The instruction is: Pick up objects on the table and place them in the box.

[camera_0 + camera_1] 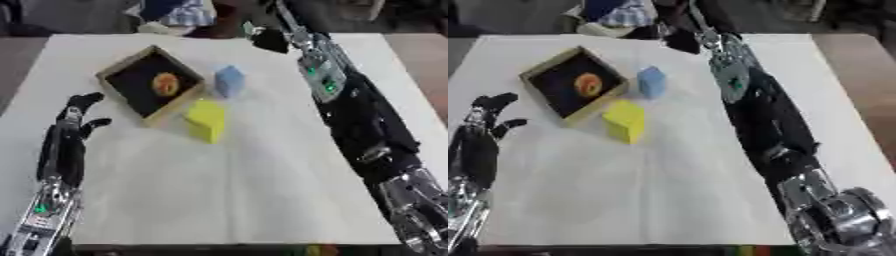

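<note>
A shallow wooden box [112, 75] with a dark inside sits askew at the far left of the white table, and a round orange thing [166, 84] lies in it. Just right of the box stands a light blue block [229, 80]. A yellow block [206, 120] stands at the box's near corner. My left hand [79, 114] hovers open at the left edge, fingers up, a short way left of the box. My right arm stretches along the right side, and its hand [269, 40] hangs dark and blurred beyond the blue block near the far edge.
The white table [227, 190] runs wide in front of the blocks. My right forearm [367, 125] lies over its right side. Cloth and dark shapes [171, 12] crowd the far edge.
</note>
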Motion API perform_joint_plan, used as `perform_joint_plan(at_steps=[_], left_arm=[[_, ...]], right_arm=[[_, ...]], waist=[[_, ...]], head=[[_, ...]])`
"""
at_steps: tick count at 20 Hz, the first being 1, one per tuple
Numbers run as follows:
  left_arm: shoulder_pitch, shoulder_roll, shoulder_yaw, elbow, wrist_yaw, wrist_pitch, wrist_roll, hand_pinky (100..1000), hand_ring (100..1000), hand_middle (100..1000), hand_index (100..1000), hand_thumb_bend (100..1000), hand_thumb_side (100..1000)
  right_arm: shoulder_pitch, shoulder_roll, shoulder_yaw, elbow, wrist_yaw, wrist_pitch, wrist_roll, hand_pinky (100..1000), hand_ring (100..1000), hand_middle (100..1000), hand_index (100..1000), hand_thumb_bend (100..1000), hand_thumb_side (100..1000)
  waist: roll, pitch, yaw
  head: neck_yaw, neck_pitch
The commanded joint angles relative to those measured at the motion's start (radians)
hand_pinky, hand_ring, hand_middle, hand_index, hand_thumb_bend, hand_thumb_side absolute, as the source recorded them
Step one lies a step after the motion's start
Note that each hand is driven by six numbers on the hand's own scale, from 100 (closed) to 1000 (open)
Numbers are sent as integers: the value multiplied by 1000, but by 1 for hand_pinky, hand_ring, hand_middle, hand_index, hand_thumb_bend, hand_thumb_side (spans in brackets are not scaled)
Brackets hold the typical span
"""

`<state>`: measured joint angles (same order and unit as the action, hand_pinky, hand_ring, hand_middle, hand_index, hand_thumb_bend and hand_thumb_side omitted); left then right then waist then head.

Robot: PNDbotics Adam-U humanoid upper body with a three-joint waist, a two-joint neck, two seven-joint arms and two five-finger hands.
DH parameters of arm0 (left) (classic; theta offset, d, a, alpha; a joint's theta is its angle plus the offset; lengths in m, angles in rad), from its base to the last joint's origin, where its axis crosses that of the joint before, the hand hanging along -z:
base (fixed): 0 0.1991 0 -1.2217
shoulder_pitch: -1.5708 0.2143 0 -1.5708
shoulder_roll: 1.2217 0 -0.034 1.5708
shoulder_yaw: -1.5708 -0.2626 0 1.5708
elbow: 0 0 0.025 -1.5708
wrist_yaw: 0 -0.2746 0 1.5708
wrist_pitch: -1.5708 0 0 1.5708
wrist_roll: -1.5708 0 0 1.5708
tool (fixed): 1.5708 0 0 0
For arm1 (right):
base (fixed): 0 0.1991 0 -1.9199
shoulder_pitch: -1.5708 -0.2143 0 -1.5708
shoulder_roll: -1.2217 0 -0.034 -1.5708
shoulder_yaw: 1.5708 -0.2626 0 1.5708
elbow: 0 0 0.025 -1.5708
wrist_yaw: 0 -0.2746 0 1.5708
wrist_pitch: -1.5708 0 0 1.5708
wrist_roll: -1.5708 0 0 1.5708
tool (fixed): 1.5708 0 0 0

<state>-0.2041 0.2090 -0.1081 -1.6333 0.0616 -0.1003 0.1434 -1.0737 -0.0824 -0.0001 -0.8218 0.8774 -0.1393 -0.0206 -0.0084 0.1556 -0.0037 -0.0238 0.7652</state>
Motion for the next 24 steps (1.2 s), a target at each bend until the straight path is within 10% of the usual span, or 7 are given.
perform_joint_plan(at_steps=[1, 12, 24], left_arm=[[-8, 3, -2, -10, 2, -3, -4, 723, 982, 769, 785, 100, 943], [-8, 3, -4, -9, 1, -3, -5, 723, 983, 769, 785, 100, 944], [-12, 1, -7, -8, 0, -2, -9, 724, 984, 769, 785, 100, 945]], right_arm=[[-24, -6, -5, -28, -12, -3, -3, 788, 763, 759, 998, 100, 553], [-31, -1, 4, -17, 4, 4, 20, 797, 781, 789, 1000, 100, 581], [-49, 37, 2, 110, 271, 38, 159, 838, 862, 902, 1000, 100, 715]], waist=[[5, -32, 0], [3, -30, 3], [7, -26, 14]], head=[[-3, 5], [-9, 5], [-18, 5]])
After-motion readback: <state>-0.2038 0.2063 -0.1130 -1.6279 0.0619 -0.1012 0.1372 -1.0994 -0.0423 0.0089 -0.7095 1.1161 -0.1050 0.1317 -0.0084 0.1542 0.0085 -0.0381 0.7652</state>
